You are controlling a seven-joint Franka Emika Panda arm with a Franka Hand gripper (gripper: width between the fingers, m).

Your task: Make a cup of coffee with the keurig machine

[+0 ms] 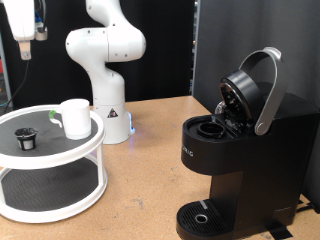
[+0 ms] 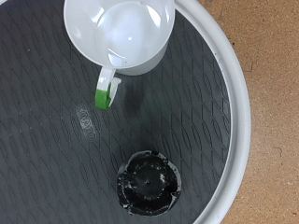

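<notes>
The white cup (image 1: 75, 117) stands upright and empty on the top shelf of a round two-tier stand (image 1: 88, 146). A small dark coffee pod (image 1: 25, 137) sits on the same shelf towards the exterior view's left. The black keurig machine (image 1: 250, 160) stands at the exterior view's right with its lid raised and its pod chamber (image 1: 212, 128) exposed. My gripper (image 1: 26, 45) hangs high above the stand at the exterior view's top left. The wrist view looks straight down on the cup (image 2: 120, 35) and the pod (image 2: 148, 183); no fingers show in it.
The robot's white base (image 1: 108, 105) stands behind the stand on the wooden table (image 1: 145, 190). A black panel rises behind the machine. The machine's round drip base (image 1: 205, 217) has nothing on it. The stand's white rim (image 2: 235, 112) curves beside the pod.
</notes>
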